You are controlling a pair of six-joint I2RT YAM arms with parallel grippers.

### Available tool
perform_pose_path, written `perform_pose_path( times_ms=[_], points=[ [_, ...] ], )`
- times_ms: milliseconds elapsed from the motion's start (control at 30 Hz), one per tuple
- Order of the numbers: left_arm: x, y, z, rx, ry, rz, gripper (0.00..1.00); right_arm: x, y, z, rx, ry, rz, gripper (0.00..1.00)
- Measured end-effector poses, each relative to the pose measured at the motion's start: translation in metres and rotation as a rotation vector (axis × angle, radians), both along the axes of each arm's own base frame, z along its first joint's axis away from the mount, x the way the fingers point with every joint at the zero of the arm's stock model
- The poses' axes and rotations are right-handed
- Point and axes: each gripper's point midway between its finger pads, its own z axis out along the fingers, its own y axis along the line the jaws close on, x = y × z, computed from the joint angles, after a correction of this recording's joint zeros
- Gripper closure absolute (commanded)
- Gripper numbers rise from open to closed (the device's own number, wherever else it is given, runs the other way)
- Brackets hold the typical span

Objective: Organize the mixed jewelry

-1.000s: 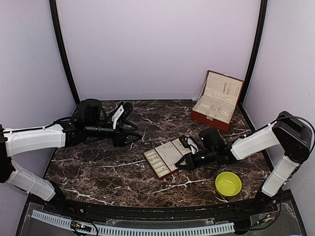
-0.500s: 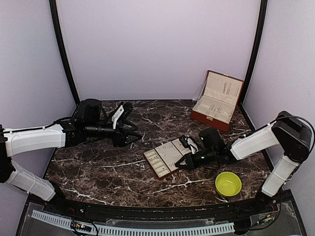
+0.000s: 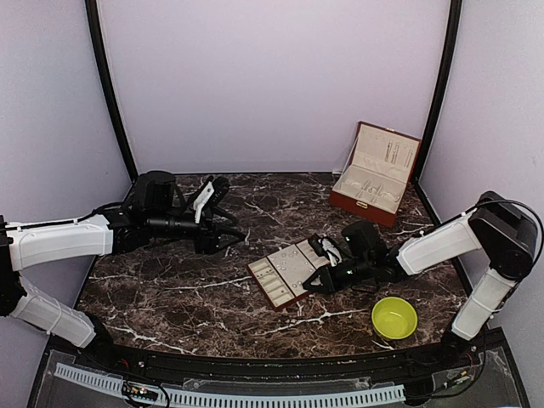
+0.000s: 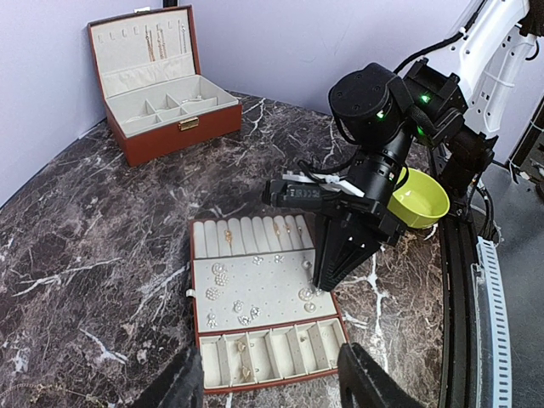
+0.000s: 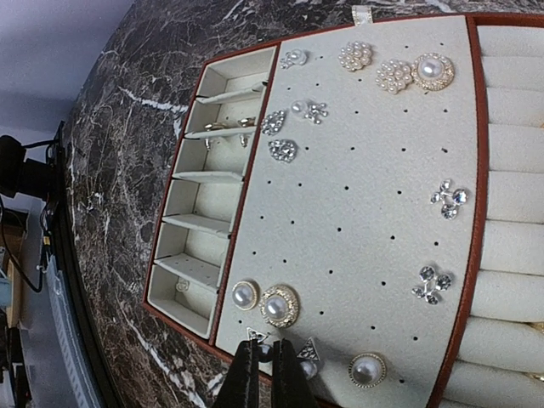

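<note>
From above, the compartment tray lies in the middle of the table and the right gripper is low over its near right corner. The left gripper hovers well apart to the left with its fingers spread. The yellow-green bowl looks empty from here (pieces this small could hide), and the reddish-brown box stands open at the back. In the left wrist view, the left gripper shows its fingers wide apart and holding nothing. Beyond them the mixed jewelry is already spread over the pad of the tray, and the right gripper points down at the pad's edge. In the right wrist view many pearl and crystal studs sit on the pad and a few pieces lie in the side compartments. The right gripper has its fingers nearly together with one small stud between the tips, so I judge it is pinched and about to be set there. The sorting seems mostly done; this stud is left, and perhaps more. Compared with the earlier frames almost nothing differs: both arms and all objects keep their places.
</note>
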Motion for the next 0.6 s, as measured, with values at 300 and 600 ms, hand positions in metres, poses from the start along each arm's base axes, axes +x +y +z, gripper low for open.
perform_pose_path(
  times_ms=[300, 600],
  points=[
    [0.0000, 0.0000, 0.0000, 0.000, 0.000, 0.000, 0.44, 0.0014, -0.0003, -0.0003, -0.028, -0.008, 0.008, 0.95],
    [0.0000, 0.0000, 0.0000, 0.000, 0.000, 0.000, 0.44, 0.0011, 0.0007, -0.0002, -0.049, -0.013, 0.018, 0.91]
  ],
)
